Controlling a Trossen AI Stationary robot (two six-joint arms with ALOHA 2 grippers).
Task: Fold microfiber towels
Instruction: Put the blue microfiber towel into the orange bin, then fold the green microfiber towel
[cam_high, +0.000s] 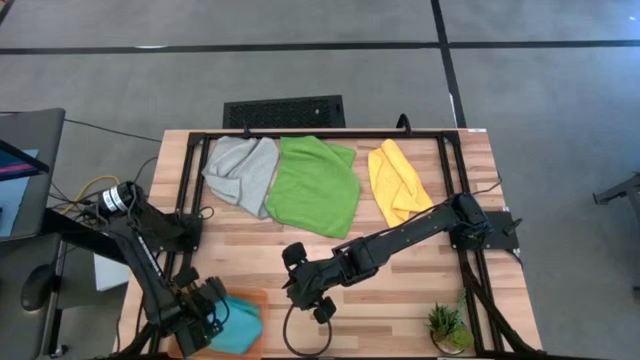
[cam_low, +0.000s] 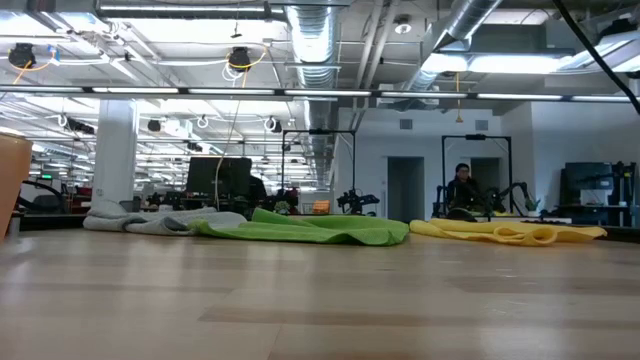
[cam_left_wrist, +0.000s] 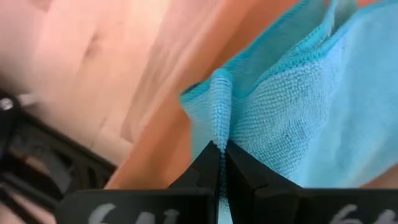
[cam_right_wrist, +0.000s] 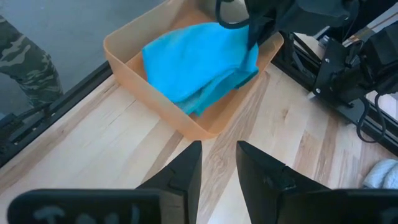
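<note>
One towel (cam_right_wrist: 193, 68) lies in the tray (cam_right_wrist: 205, 127); three others (cam_high: 315, 185) lie side by side across the table (cam_high: 400, 300).

A: Cloth colours? Grey towel (cam_high: 243, 172), green towel (cam_high: 315, 185), yellow towel (cam_high: 396, 181), teal towel (cam_high: 238, 322).
B: Confirmed. Tray (cam_right_wrist: 200, 128) orange; surface (cam_high: 400, 280) pale wood, striped planks; left gripper (cam_left_wrist: 219, 167) and right gripper (cam_right_wrist: 217, 163) both black.

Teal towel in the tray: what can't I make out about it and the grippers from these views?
- Teal towel: high view cuts its tray at the bottom edge; left gripper covers part.
- Fold state: layers bunch in the tray, so neatness is unclear.
- Left wrist view: fingers pinch a towel edge; the rest runs out of frame.
- Low view: shows neither gripper.
- Right gripper: open, empty, short of the tray.
</note>
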